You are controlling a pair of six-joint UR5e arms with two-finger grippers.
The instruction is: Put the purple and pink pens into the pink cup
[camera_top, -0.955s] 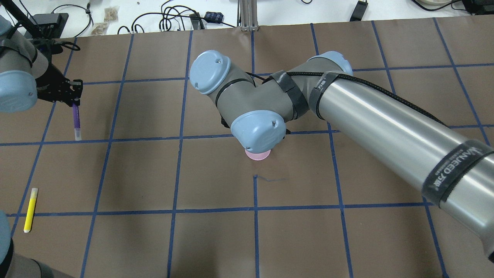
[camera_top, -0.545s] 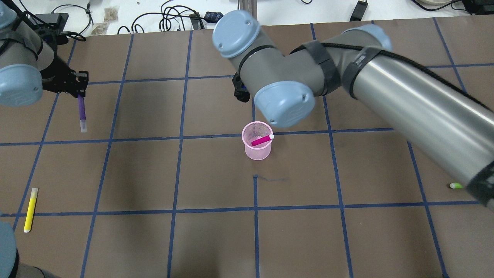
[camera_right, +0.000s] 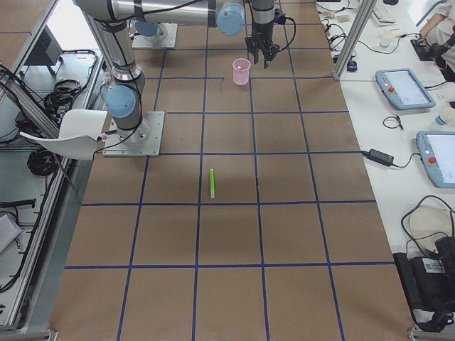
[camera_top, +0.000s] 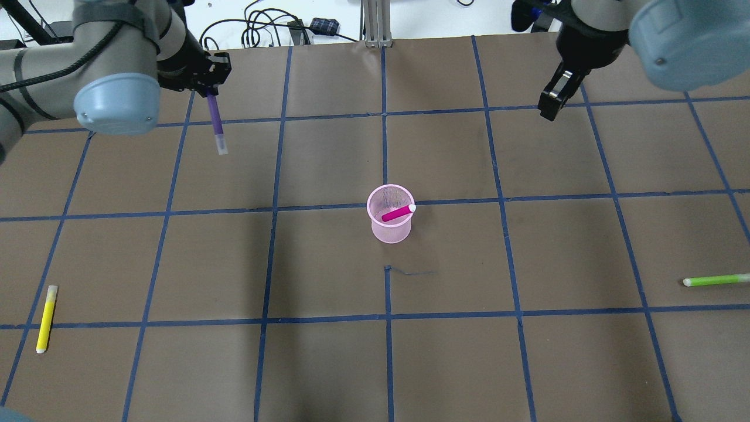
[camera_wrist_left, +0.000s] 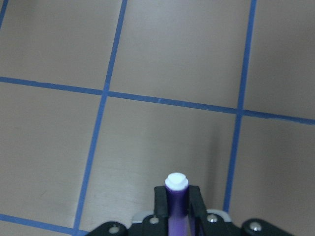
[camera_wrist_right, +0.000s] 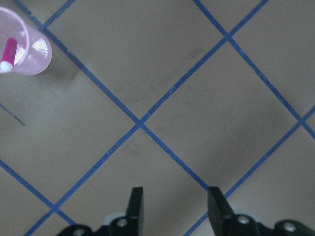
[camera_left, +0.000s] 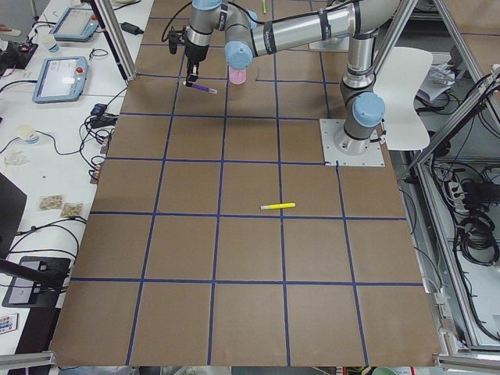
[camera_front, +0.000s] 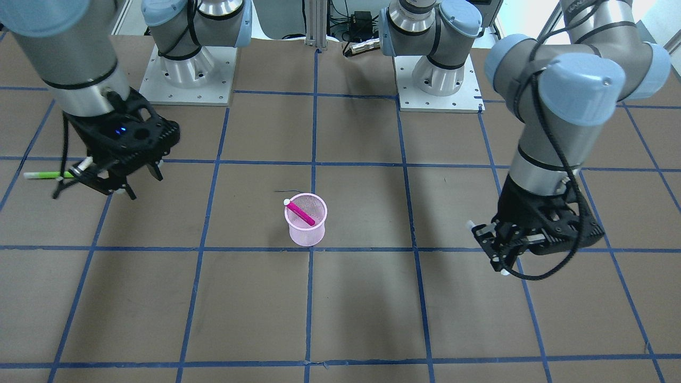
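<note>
The pink mesh cup stands upright mid-table, with the pink pen leaning inside it. Both also show in the front view, cup and pen. My left gripper is shut on the purple pen, which hangs down above the table, far left of the cup. The left wrist view shows the pen's white end between the closed fingers. My right gripper is open and empty, far right of the cup. Its wrist view shows the cup at the upper left.
A yellow pen lies near the left front of the table. A green pen lies at the right edge. Cables and small items lie beyond the table's far edge. Blue tape lines grid the brown table.
My right arm has pulled away from over the cup to the far right, leaving the pink pen in the cup. My left gripper has carried the purple pen rightward and farther back.
</note>
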